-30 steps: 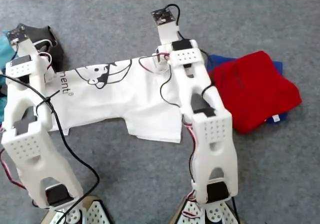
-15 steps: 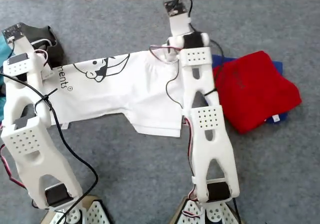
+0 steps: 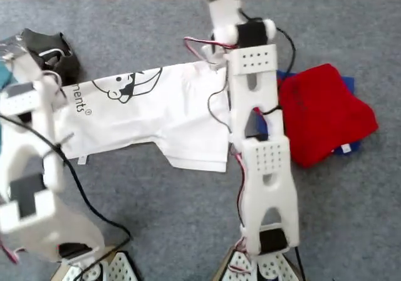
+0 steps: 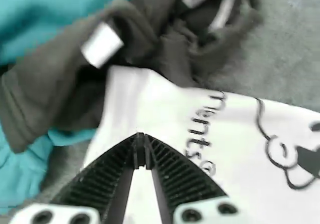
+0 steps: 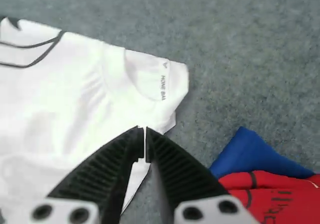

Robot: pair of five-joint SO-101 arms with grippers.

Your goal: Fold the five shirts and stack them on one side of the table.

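The high view looks steeply down over the gray table (image 3: 156, 231) from its near edge. The 2 wrist views look closely down at the white shirt (image 3: 150, 115), shared with the high view.

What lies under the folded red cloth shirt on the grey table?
A blue cloth garment lies beneath the red shirt; just its edges poke out. The rest is covered.

A white shirt (image 3: 150, 115) with a black cartoon print lies spread flat mid-table. A folded red shirt (image 3: 322, 115) sits on a blue shirt (image 5: 255, 154) beside it. A crumpled dark grey shirt (image 3: 53, 52) and a teal shirt (image 4: 45, 9) lie at its other end.
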